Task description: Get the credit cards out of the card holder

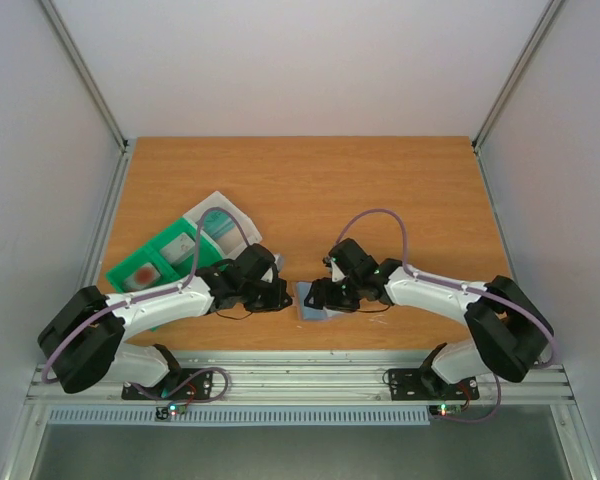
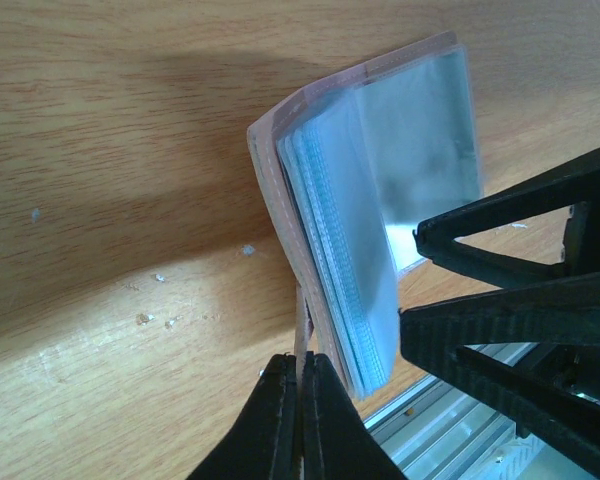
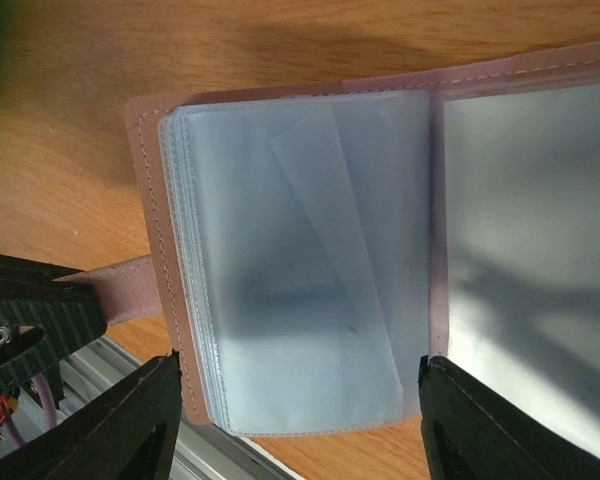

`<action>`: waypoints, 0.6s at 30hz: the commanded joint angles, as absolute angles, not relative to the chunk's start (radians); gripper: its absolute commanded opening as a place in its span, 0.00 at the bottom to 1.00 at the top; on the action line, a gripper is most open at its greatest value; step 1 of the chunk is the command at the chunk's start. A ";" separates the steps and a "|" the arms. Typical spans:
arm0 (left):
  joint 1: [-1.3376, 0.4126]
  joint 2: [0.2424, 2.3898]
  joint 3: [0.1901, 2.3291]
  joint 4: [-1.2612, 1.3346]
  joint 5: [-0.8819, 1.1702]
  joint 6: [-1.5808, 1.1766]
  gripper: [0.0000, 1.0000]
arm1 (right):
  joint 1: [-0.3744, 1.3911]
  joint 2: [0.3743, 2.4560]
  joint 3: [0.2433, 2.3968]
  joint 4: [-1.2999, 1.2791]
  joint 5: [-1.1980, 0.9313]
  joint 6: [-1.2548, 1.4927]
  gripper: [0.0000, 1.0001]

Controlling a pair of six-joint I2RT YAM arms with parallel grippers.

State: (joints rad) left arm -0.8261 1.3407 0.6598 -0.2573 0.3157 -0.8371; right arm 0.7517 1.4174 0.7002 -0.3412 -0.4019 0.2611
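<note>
1 overhead, 2 wrist views near card holder [image 3: 280, 250]

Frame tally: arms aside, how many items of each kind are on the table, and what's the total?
card holder: 1
green compartment tray: 1
clear plastic box: 1
Total: 3

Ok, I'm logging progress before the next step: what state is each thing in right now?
card holder: open, cover spread.
clear sleeves: fanned, contents unclear.
left hand: shut on the card holder's strap.
right hand: open, straddling the sleeves.
credit cards: none seen out of the holder.
</note>
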 commanded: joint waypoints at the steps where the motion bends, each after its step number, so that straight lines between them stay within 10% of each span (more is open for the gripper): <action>1: -0.829 1.322 0.662 -0.219 0.319 -0.819 0.00 | 0.763 1.452 0.725 -0.336 -0.411 0.244 0.67; 18: -0.830 1.323 0.664 -0.221 0.318 -0.818 0.00 | 0.764 1.532 0.719 -0.320 -0.393 0.217 0.67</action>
State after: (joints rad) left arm -0.8261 1.3407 0.6598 -0.2581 0.3176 -0.8364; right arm 0.7532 1.5120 0.7036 -0.3084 -0.4179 0.2436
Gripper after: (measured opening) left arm 0.017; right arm 0.683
